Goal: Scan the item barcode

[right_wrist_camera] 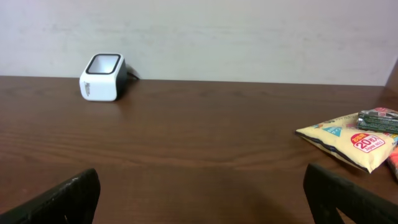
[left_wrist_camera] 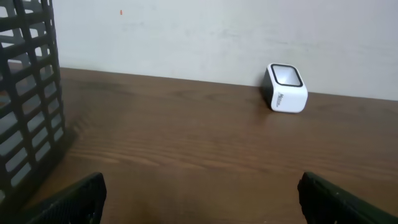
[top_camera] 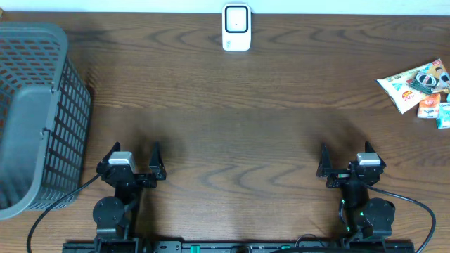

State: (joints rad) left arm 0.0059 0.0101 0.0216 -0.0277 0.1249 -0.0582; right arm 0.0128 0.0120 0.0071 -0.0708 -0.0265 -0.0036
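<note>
A: Where are the items?
B: The snack packets (top_camera: 413, 86) lie at the far right, well apart from the white scanner (top_camera: 236, 27).
A: And the grippers?
B: The left gripper (top_camera: 135, 150) and the right gripper (top_camera: 345, 150) are both spread wide, holding nothing.

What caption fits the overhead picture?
Left pincer and right pincer open; scanner ahead, snacks right, basket left.
</note>
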